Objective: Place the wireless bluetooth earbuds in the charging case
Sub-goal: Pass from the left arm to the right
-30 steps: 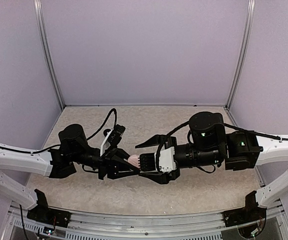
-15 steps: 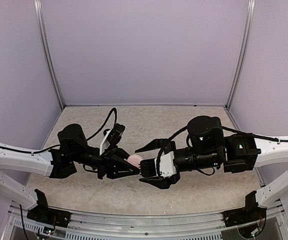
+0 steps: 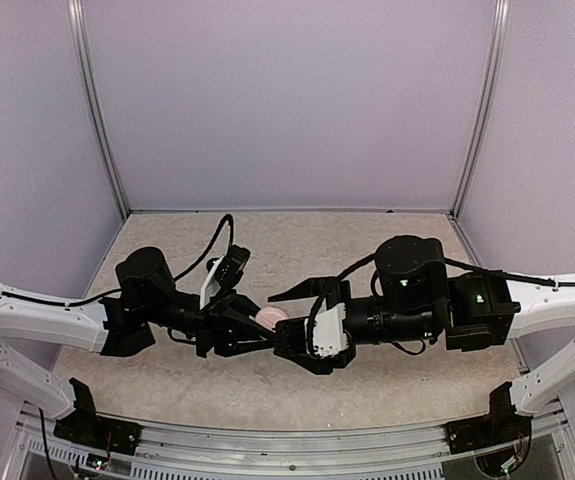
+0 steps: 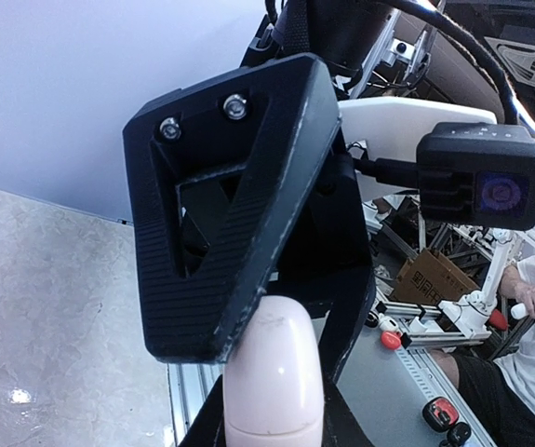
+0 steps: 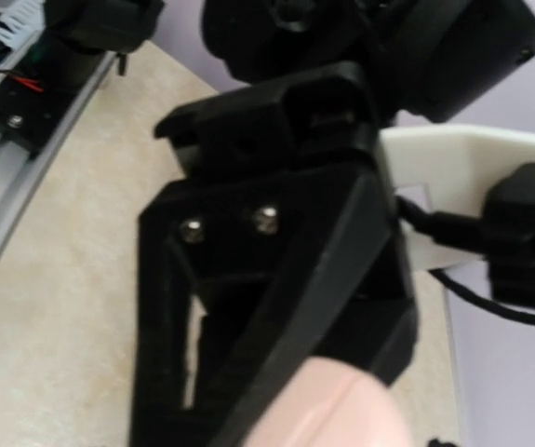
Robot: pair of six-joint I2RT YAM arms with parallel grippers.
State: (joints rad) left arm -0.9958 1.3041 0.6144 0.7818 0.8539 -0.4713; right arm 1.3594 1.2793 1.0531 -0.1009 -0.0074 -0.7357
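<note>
Charging case (image 3: 267, 317): pale pink, glossy, rounded; seam line near one end; held aloft.

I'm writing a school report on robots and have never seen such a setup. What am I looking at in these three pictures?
These are two robot arms bolted at the near edge of a speckled table, each ending in two-finger jaws. The wide picture comes from a fixed camera above and behind them. The two close-ups come from small cameras on the wrists, so black fingers fill them. The left gripper holds a pale pink case, rounded, with a seam, above the table. The right gripper has its jaws apart on either side of it; whether they touch it I cannot tell. No earbuds show in any view, and the arms hide part of the table.
</note>
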